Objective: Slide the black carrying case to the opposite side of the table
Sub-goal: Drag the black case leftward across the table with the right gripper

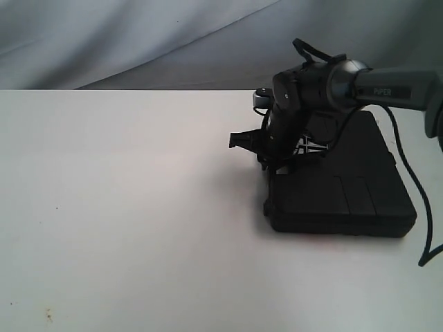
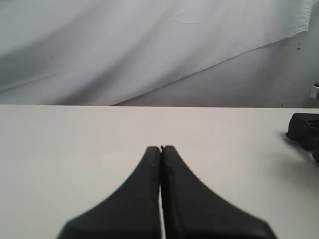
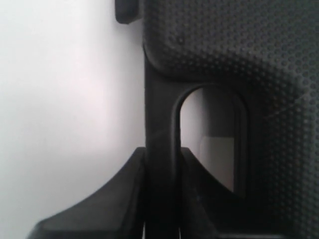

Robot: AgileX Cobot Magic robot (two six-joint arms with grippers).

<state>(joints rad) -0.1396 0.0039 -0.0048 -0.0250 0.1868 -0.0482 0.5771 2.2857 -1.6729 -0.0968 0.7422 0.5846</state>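
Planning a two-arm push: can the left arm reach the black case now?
Probably yes: only bare table lies between the shut left claw and the case; the right claw grips its handle.

Looking like a robot lab: grey cloth (image 1: 138, 34) hanging behind a white table (image 1: 124, 207), robot arm (image 1: 387, 90) reaching over it.

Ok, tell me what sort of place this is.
Likely a robot test bench rather than a home: bare white table, draped cloth backdrop, and the right gripper clamped on a black case.
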